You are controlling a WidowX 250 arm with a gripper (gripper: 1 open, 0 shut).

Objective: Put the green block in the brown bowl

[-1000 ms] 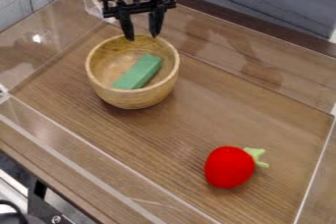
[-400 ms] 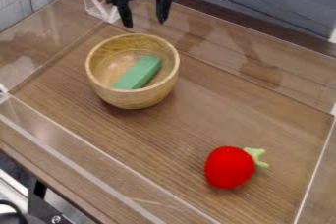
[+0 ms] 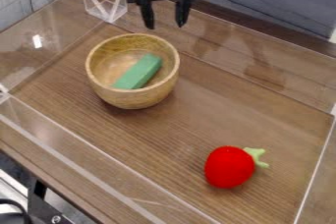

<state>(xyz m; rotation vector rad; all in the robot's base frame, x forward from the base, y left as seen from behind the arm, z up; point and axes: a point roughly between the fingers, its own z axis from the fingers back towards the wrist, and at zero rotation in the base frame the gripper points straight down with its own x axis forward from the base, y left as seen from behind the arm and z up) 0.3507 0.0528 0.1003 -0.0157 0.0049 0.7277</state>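
Two fingers (image 3: 164, 15) hang apart, empty, beyond the brown bowl (image 3: 100, 83) holding the green block (image 3: 137, 72).

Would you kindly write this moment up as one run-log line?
green block: inside brown bowl | gripper: empty, above table behind bowl | red toy: on table, untouched

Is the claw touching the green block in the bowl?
Apart. The camera view shows the gripper up behind the brown bowl, with bare table between, while the green block lies inside the bowl, nothing holding it.
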